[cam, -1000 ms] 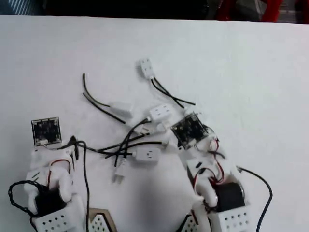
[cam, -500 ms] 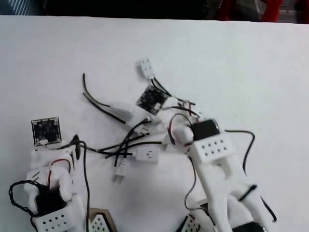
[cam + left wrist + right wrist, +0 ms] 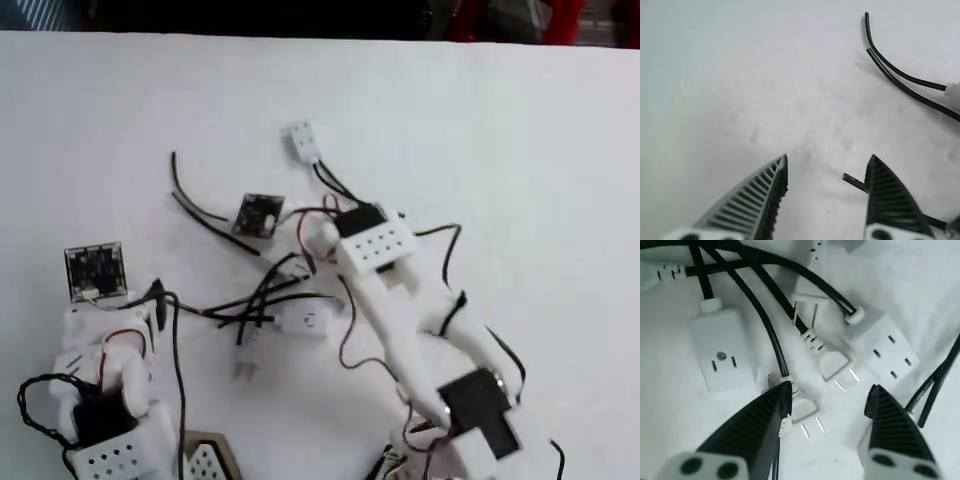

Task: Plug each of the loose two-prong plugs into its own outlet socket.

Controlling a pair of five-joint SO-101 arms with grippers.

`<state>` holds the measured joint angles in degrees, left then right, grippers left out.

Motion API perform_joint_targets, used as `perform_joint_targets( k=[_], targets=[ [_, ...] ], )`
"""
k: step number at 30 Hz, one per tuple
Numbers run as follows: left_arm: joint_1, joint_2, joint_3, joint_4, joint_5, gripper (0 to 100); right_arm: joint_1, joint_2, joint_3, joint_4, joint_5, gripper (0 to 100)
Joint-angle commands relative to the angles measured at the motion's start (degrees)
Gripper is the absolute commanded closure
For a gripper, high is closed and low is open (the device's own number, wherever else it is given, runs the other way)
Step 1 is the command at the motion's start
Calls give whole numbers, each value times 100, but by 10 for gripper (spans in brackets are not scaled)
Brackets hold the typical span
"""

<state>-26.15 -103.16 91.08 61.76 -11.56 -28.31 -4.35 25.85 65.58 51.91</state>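
The right gripper [image 3: 830, 390] is spread wide over the desk [image 3: 670, 410]. One plug [image 3: 831, 361] lies between its fingers. A second plug [image 3: 801, 409] lies just beside one finger. An outlet socket [image 3: 722, 347] is near. The left gripper [image 3: 829, 160] is spread wide too.

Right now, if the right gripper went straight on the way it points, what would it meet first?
Probably the loose two-prong plug lying just ahead of the open right gripper; depth is unclear.
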Motion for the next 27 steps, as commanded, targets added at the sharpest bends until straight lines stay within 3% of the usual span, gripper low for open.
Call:
perform_joint_targets(
  k=[1,16,27],
  targets=[
    [-57,-57,-35,-105,44,742,-57,470,-677,31,44,751],
    [-57,-57,35,-105,44,741,-101,2554,-1855,48,484,751],
    [-57,-57,35,-105,44,741,-154,2149,-2154,822,422,751]
  ],
)
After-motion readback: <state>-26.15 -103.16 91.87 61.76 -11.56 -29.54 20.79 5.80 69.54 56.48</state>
